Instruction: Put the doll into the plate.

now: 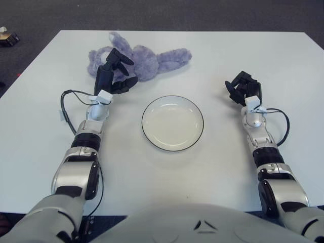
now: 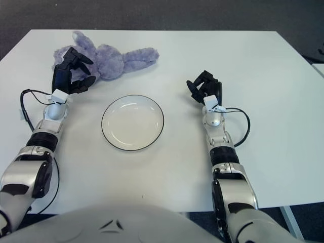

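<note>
A purple plush doll lies flat at the back of the white table, ears pointing right. My left hand hovers at the doll's near left side, fingers spread and holding nothing; it hides part of the doll's body. A white plate with a dark rim sits empty at the table's middle, in front of the doll. My right hand shows to the right of the plate, fingers loosely curled around nothing.
The white table stretches wide on both sides. A small box lies on the dark floor past the table's left back corner. Cables loop beside both forearms.
</note>
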Action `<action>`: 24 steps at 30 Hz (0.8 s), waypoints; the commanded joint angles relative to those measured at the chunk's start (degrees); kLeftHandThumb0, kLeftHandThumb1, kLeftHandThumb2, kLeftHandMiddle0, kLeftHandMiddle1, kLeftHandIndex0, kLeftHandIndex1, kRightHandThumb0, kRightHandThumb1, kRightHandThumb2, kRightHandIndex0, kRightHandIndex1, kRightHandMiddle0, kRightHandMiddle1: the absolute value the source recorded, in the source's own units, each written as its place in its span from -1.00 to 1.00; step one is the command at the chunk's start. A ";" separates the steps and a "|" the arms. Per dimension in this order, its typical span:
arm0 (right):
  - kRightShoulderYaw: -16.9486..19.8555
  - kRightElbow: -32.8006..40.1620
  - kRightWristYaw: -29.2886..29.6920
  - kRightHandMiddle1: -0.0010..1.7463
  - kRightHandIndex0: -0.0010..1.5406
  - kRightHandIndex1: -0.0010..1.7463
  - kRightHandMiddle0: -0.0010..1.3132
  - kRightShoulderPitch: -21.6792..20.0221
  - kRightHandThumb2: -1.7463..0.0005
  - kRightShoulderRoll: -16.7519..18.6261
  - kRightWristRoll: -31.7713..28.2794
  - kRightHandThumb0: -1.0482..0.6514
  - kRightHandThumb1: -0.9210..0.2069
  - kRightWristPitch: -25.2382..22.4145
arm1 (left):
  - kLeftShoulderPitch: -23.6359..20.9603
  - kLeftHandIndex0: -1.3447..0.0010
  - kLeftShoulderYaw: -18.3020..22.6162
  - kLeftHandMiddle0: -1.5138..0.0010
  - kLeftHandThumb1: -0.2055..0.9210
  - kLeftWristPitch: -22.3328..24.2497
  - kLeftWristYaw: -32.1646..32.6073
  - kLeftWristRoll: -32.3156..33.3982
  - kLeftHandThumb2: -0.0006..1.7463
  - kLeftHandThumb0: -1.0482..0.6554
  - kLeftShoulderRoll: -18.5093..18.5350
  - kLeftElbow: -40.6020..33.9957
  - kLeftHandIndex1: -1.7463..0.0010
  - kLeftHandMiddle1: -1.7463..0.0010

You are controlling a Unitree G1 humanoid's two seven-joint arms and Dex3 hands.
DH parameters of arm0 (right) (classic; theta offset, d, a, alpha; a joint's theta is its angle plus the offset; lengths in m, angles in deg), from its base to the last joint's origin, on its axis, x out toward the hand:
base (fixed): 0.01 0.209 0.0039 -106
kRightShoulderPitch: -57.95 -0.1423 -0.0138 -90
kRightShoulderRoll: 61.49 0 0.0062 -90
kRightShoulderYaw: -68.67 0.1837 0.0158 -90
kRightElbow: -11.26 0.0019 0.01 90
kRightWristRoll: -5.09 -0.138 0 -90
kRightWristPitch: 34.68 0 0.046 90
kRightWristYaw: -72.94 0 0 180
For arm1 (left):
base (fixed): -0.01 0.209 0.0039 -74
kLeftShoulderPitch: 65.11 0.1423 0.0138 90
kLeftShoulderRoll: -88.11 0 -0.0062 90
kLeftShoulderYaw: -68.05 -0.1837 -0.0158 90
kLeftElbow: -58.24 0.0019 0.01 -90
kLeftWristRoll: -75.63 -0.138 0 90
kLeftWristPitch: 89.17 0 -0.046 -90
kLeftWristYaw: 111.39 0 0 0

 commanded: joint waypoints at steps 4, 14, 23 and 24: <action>-0.52 -2.66 0.10 1.00 0.17 1.00 0.16 3.02 0.50 0.66 0.67 -0.22 -1.00 0.33 | -0.76 0.32 -1.73 0.29 1.00 0.17 2.42 -0.72 -0.75 0.22 0.65 0.88 -0.39 -0.67; -0.60 -2.81 -0.03 1.00 0.17 1.00 0.16 3.05 0.50 0.34 1.06 -0.22 -1.00 0.98 | -1.36 0.32 -2.10 0.30 1.00 3.86 -0.26 0.46 -0.74 0.22 2.95 -3.01 -0.40 -0.67; -0.85 -3.09 -0.10 1.00 0.18 1.00 0.16 2.82 0.49 0.19 1.23 -0.22 -1.00 0.99 | -1.05 0.33 -2.22 0.30 1.00 6.48 -1.64 0.55 -0.74 0.22 4.41 -6.60 -0.41 -0.66; -0.88 -3.17 -0.10 1.00 0.18 1.00 0.16 2.79 0.49 0.19 1.24 -0.22 -1.00 1.01 | -0.94 0.33 -2.22 0.30 1.00 6.66 -1.67 0.56 -0.74 0.22 4.44 -6.90 -0.41 -0.66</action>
